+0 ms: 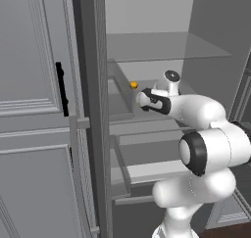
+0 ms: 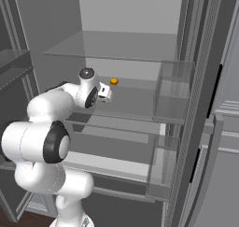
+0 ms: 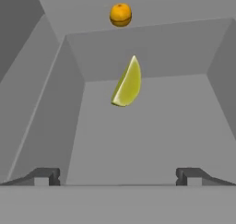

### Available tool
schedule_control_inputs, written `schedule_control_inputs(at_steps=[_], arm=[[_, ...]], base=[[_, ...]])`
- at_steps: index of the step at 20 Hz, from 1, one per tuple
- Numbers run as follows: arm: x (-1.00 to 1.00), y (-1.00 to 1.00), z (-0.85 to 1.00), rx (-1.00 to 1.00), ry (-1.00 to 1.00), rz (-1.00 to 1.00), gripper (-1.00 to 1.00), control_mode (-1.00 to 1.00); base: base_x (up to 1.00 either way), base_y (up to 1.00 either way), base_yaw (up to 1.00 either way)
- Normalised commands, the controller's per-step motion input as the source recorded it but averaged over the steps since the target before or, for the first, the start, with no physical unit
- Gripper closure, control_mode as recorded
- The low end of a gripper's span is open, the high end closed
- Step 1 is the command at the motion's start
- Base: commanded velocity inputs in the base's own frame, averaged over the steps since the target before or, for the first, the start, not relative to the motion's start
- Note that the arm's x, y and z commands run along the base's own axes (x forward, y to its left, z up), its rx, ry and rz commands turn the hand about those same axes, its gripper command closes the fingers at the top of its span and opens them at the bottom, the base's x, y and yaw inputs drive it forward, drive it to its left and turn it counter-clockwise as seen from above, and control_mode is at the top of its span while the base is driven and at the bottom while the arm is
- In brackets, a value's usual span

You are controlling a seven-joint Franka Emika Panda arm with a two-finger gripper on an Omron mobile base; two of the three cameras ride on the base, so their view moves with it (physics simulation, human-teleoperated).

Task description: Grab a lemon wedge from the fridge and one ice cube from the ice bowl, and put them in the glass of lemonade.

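The fridge (image 1: 92,109) stands open, and my arm reaches onto its middle shelf (image 2: 126,102). In the hand view the lemon wedge (image 3: 127,82), yellow-green and pointed, lies on the pale grey shelf floor straight ahead of my gripper (image 3: 118,177). The gripper is open, its two dark fingertips (image 3: 46,176) spread wide with nothing between them and the wedge some way beyond them. From the base views my hand (image 1: 143,100) (image 2: 104,94) points into the fridge. The ice bowl and the glass of lemonade are out of view.
A small round orange item (image 3: 120,14) (image 1: 133,85) (image 2: 114,81) sits further back on the same shelf. A glass shelf (image 1: 162,46) hangs above my hand. Clear door bins (image 2: 172,93) line the open door. A panelled cabinet with a black handle (image 1: 60,87) stands at the left.
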Motion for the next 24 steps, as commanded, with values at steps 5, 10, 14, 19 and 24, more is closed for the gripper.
schedule_control_inputs(at_steps=[5, 10, 14, 19, 24], arm=[[0.42, 0.00, -0.31, -0.01, 0.03, 0.00, -1.00, -1.00], [0.45, 0.00, -0.28, -0.01, 0.02, 0.00, -1.00, -1.00], [0.49, 0.00, -0.25, 0.00, 0.01, 0.00, -1.00, -1.00], [0.54, 0.00, -0.25, 0.00, 0.00, 0.00, -1.00, -1.00], [0.53, 0.00, -0.26, 0.00, 0.01, 0.00, -1.00, -1.00]], base=[[0.00, 0.00, 0.00], [0.00, 0.00, 0.00], [0.00, 0.00, 0.00], [0.00, 0.00, 0.00], [0.00, 0.00, 0.00]])
